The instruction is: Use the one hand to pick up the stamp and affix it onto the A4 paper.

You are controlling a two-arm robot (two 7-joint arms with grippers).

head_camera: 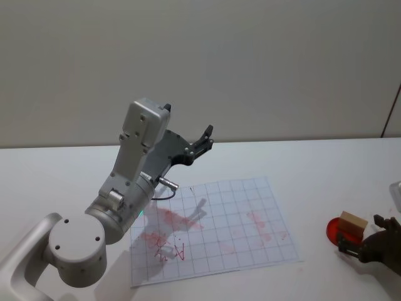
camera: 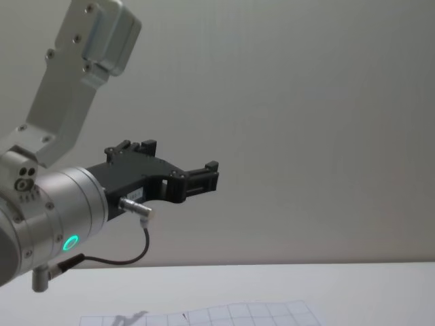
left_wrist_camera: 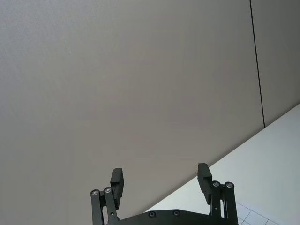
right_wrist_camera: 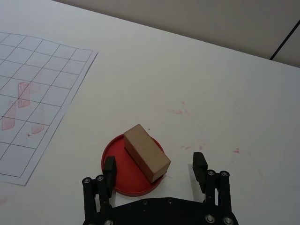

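Note:
The stamp point(right_wrist_camera: 146, 152) is a tan wooden block resting on a round red ink pad point(right_wrist_camera: 123, 168), also seen at the table's right as the stamp point(head_camera: 353, 223). My right gripper point(right_wrist_camera: 153, 162) is open, one finger on each side of the stamp's near end and both apart from it; it enters the head view low on the right as the right gripper point(head_camera: 352, 246). The A4 paper point(head_camera: 219, 216) lies mid-table, a grid sheet smeared with red prints, and its corner shows as the A4 paper point(right_wrist_camera: 42, 79). My left gripper point(left_wrist_camera: 160, 177) is open, raised above the paper and aimed at the wall.
The big silver left arm point(head_camera: 125, 188) rises over the paper's left part and casts a shadow there. Faint red smudges point(right_wrist_camera: 180, 111) mark the white table point(head_camera: 326, 175) beyond the pad. A grey wall stands behind the table.

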